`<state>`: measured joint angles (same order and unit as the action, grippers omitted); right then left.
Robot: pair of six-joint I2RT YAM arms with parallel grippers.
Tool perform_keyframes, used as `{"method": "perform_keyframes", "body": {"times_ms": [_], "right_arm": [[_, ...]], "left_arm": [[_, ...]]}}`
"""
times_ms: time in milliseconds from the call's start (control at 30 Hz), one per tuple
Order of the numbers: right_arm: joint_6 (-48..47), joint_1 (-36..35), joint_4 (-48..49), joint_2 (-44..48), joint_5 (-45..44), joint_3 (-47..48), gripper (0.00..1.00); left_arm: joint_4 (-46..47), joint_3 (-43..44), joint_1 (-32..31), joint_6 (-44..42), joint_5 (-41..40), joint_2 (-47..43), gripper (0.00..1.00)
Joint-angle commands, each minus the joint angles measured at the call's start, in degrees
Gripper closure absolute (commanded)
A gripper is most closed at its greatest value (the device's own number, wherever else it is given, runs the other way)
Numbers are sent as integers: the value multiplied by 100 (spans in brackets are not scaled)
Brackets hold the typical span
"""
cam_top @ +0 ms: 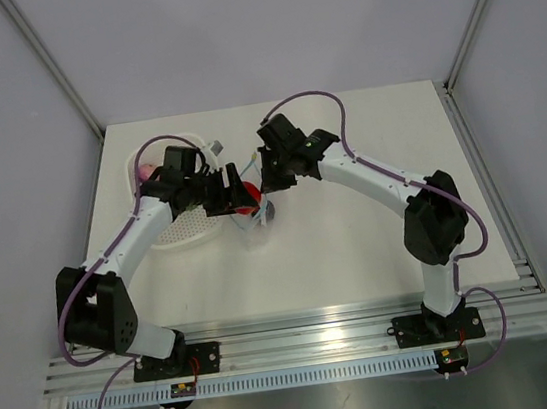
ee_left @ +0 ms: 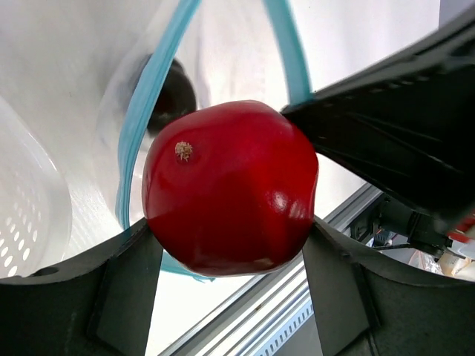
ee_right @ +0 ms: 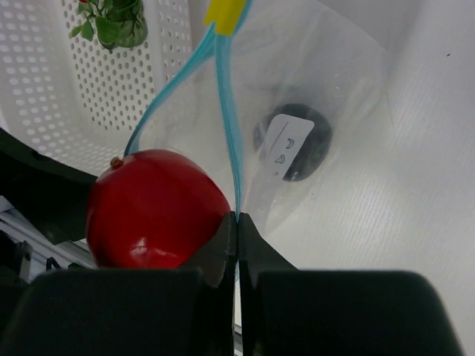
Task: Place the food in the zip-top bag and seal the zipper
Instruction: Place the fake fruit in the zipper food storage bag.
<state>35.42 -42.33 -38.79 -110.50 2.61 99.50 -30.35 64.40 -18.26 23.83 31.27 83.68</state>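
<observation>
My left gripper (ee_left: 231, 248) is shut on the red roundish food piece (ee_left: 230, 187) and holds it at the open mouth of the clear zip-top bag (ee_right: 326, 81). The red piece also shows in the top view (cam_top: 242, 200) and the right wrist view (ee_right: 152, 210). My right gripper (ee_right: 237, 219) is shut on the bag's light blue zipper strip (ee_right: 228, 111) and holds the mouth open. A yellow slider (ee_right: 225, 13) sits at the strip's far end. A dark round item (ee_right: 293, 141) lies inside the bag. The green leafy piece (ee_right: 111, 22) lies in the white basket (ee_right: 82, 96). The pink piece (cam_top: 147, 168) lies in the basket.
The white perforated basket (cam_top: 171, 233) stands at the left of the white table, just left of the bag. The table's metal rail (cam_top: 311, 333) runs along the near edge. Grey walls enclose the table.
</observation>
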Motion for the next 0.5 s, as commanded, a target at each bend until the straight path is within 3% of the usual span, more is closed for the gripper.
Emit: {"method": "perform_keyframes", "body": {"times_ms": [0,333,400,467], "right_arm": [[185,-144,644,459,407,25,100],[193,-144,855,573,670,-71,100],[211,-144,873,573,706,-89,100],[211,-144,873,547,732,-98,100]], "left_arm": [[354,11,-81,42,81,113,45],[258,143,-90,68,-288,412,38],[257,178,-90,86,-244,404,31],[240,196,-90,104,-191,351,15]]}}
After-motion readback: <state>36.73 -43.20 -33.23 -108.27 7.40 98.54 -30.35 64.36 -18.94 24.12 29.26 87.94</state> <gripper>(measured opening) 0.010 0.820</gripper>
